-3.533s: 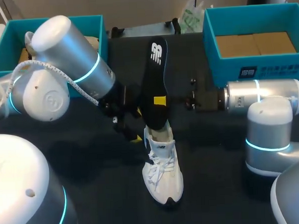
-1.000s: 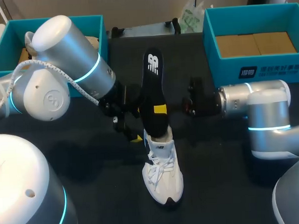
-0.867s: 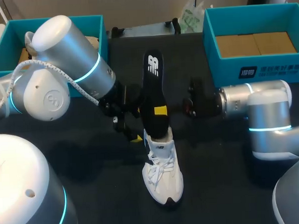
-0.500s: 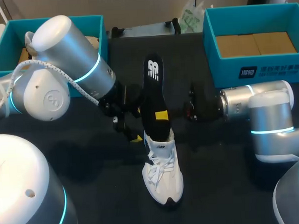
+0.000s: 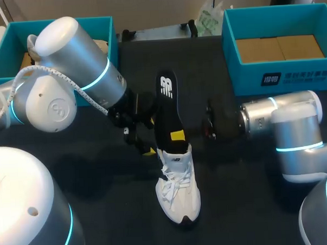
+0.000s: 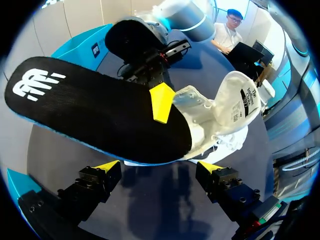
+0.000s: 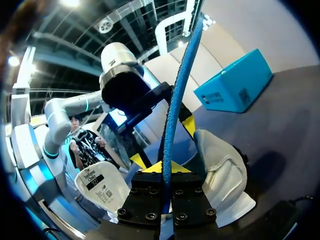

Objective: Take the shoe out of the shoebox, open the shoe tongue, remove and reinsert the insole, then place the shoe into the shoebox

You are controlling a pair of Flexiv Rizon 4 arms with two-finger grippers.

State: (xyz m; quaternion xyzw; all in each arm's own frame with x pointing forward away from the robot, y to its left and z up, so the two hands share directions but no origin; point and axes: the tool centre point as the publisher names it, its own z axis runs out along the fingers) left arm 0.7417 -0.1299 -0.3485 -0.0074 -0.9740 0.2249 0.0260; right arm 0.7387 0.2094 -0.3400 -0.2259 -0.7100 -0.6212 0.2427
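Shoe [image 5: 178, 189] stands on the table [image 5: 102, 212], toe toward the robot, well apart from the two teal boxes at the far corners (left box [image 5: 0, 56], right box [image 5: 248, 78]); can't tell which is the shoebox. Insole [image 5: 165, 109] slants well back away from the toe, lower end down inside the collar, logo end up. Right gripper [image 7: 161, 167] is clamped on the insole across its thickness, low down near the shoe's opening, one yellow tip on each face. Left gripper [image 6: 159, 167] has its fingers spread wide and holds nothing, just beside the insole and heel. Tongue [image 6: 240, 100] is folded forward, away from the opening. My read on handling: the insole is light, thin foam that flexes easily and will buckle if pushed from the far end, so grip low near the entry. Its top face is probably grippy, not slippery. The shoe is light and soft-walled and likely slides or tips under a push; brace it at the heel, its stiffest part.
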